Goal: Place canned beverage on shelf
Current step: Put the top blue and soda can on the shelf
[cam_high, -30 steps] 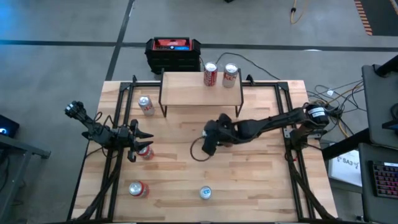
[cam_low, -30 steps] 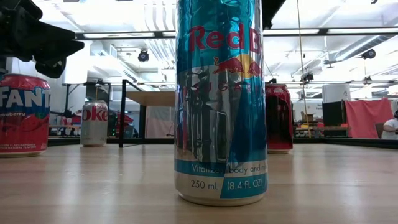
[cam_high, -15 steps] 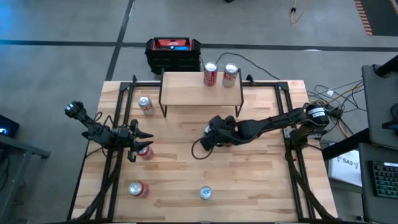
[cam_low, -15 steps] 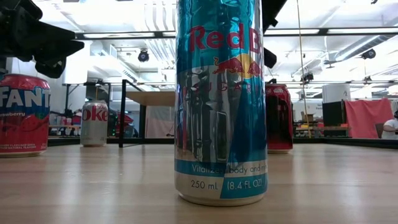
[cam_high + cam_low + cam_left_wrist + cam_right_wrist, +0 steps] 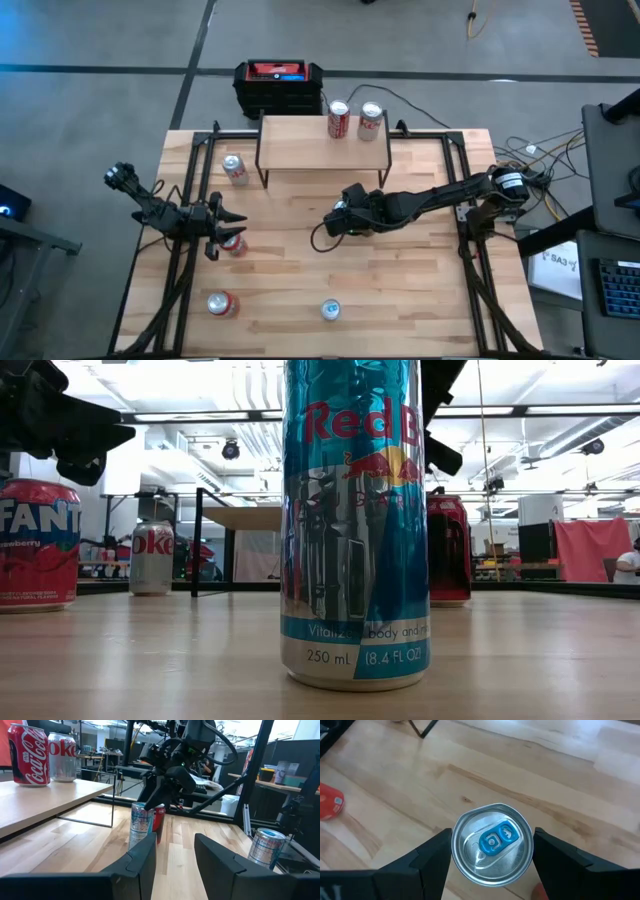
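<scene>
Right gripper (image 5: pixel 338 222) at mid-table, just in front of the shelf (image 5: pixel 300 142). Fingers (image 5: pixel 432 857) spread, one on each side of a blue-tab can (image 5: pixel 492 851), close against its rim; no squeeze to be seen. Stands upright on the table (image 5: pixel 420 290), down off the shelf.

On the shelf: two cans, Coke (image 5: pixel 338 118) and Diet Coke (image 5: pixel 371 118), side by side at its right end.

Elsewhere on the table from above: four cans, namely a silver can (image 5: pixel 233 168), a red can (image 5: pixel 234 244), Fanta (image 5: pixel 222 304) and Red Bull (image 5: pixel 330 310).

Left gripper (image 5: pixel 225 232) low at the left side, part open, empty, with the red can just beside its tips.
</scene>
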Controlling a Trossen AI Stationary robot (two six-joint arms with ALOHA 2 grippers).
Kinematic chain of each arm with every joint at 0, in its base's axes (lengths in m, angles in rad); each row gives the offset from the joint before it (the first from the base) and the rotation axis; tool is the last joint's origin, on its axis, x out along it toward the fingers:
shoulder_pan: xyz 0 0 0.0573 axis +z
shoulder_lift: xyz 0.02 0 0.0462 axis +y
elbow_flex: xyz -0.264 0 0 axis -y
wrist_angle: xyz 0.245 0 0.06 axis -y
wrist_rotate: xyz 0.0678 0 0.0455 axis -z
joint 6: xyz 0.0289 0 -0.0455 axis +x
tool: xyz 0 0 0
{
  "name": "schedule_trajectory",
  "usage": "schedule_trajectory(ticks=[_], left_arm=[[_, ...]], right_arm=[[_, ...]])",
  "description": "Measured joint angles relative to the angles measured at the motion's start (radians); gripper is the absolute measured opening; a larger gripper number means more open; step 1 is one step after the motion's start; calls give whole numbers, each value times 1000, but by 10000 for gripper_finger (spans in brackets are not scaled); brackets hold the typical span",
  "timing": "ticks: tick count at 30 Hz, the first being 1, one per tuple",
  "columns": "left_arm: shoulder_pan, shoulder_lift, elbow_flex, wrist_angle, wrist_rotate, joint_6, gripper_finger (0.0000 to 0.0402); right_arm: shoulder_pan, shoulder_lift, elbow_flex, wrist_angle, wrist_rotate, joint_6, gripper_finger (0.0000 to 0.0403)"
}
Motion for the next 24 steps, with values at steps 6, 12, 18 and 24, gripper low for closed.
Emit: schedule_trajectory(ticks=[6, 12, 18, 24], left_arm=[[0, 0, 0, 0, 0, 0, 118], [0, 0, 0, 0, 0, 0, 118], [0, 0, 0, 0, 0, 0, 118], [0, 0, 0, 0, 0, 0, 118]], right_arm=[[0, 0, 0, 0, 2, 105, 242], [-3, 4, -2, -12, 13, 99, 242], [-3, 18, -2, -10, 18, 28, 242], [-3, 23, -2, -7, 18, -20, 247]])
